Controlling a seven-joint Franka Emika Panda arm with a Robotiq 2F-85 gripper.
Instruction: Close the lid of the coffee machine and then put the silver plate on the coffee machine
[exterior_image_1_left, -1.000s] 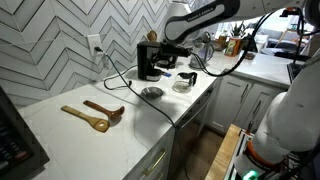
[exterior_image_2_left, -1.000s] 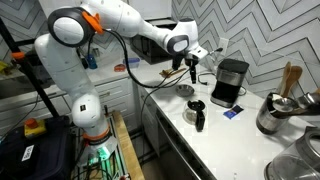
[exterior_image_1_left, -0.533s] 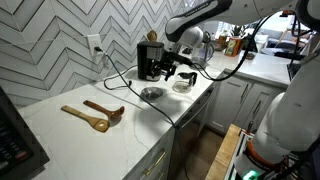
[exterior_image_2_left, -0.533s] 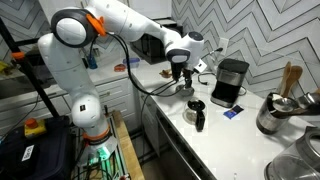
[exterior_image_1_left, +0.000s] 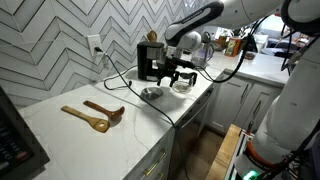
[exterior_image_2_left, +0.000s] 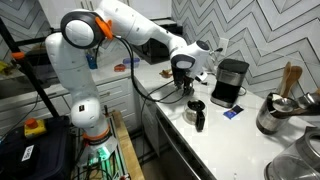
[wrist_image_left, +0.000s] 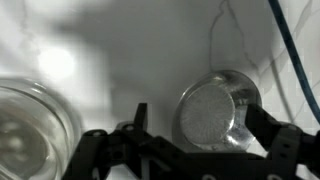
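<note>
- Over the silver plate (wrist_image_left: 215, 112), just in front of the coffee machine (exterior_image_1_left: 150, 62): end effector (wrist_image_left: 195, 112) hangs with jaws spread wide and nothing gripped. In the wrist view the plate sits between the two fingers.
- Plate lies flat on the bench (exterior_image_1_left: 70, 140), near the coffee machine's front. Glass carafe (exterior_image_1_left: 183, 83) stands beside the plate, also near the machine.
- Lid (exterior_image_2_left: 232, 62) looks flat down on the coffee machine, so I'd call step one done. Step in hand: approach for the plate pick.
- Next move, as I read it: drop straight down and pinch the plate by its rim. Rim is shallow and the metal is shiny, so a slip is likely; close slowly. Then lift, carry it over the coffee machine and set it centred on the lid.
- Watch the carafe on descent; it is close to one finger.
- Count: one coffee machine, one lid, one silver plate, one glass carafe, and two wooden spoons (exterior_image_1_left: 92, 115) well apart from the coffee machine.
</note>
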